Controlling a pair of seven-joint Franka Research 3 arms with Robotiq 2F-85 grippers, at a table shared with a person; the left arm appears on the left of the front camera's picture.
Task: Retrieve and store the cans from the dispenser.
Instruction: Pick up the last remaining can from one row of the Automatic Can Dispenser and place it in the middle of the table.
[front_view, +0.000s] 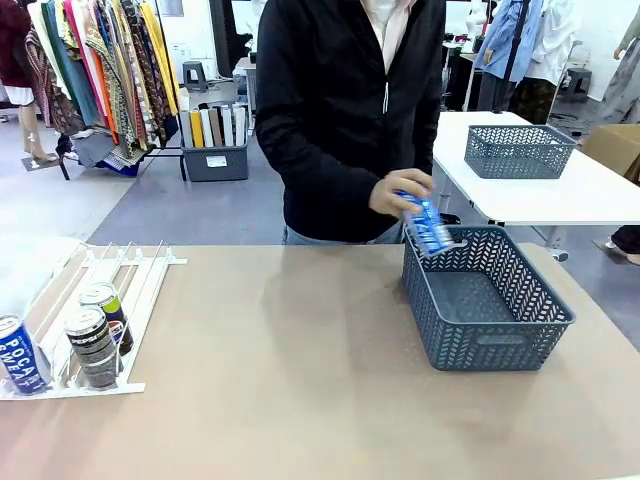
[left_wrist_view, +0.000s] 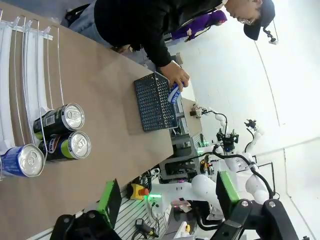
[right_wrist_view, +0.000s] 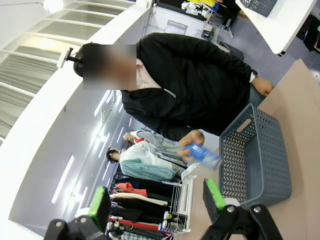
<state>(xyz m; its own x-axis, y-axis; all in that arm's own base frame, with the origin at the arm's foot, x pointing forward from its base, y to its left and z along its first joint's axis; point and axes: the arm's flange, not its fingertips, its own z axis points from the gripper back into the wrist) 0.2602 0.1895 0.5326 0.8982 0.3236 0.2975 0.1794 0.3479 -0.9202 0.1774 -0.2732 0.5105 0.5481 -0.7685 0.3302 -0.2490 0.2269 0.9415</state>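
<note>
Presently, both spread wide, my left end effector (left_wrist_view: 168, 196), my right end effector (right_wrist_view: 156, 202), three cans (front_view: 92, 345) in the dispenser (front_view: 130, 275) at the tabletop's (front_view: 300, 380) near left corner, a blue can (front_view: 428, 228) in the person's hand (front_view: 398, 192) over the basket's (front_view: 490, 345) far rim

White "POCARI" lettering on the blue can (front_view: 20, 355) in the dispenser (front_view: 150, 272), other print unreadable.

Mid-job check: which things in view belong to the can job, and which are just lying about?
Job: dispenser, its blue can, patterned can, Pepsi can; second blue can in the person's hand; near basket.
Lying about: far basket on the white table; clothes rack; grey bin.
</note>
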